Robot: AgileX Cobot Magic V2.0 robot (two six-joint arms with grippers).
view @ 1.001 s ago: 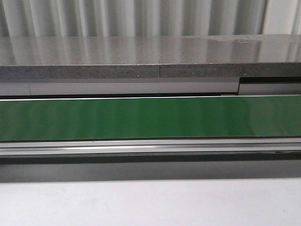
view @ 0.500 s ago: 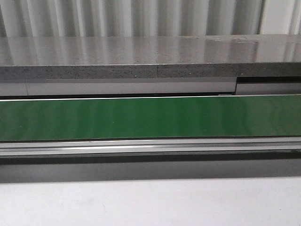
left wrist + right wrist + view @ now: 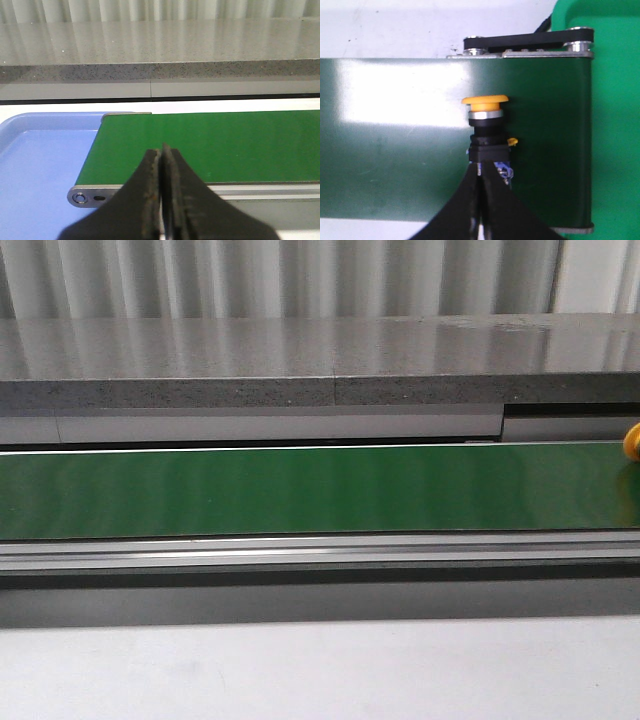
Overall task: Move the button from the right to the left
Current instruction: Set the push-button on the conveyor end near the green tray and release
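The button [image 3: 485, 120] lies on the dark green conveyor belt [image 3: 395, 150] near its right end, with its yellow-orange cap pointing away from my right gripper [image 3: 480, 172]. That gripper's jaws are together, and their tips cover part of the button's blue block; I cannot tell if they touch it. In the front view only a sliver of the yellow cap [image 3: 632, 441] shows at the right edge, above the belt [image 3: 300, 490]. My left gripper [image 3: 162, 152] is shut and empty over the belt's left end [image 3: 225, 145].
A blue tray [image 3: 40, 165] sits just past the belt's left end. A green tray [image 3: 615, 100] lies beyond its right end, next to a black roller bracket [image 3: 530, 42]. A grey stone ledge [image 3: 300, 360] runs behind the belt.
The button's yellow cap has come into the front view at the right edge; it was absent before. The front view has also shifted slightly.
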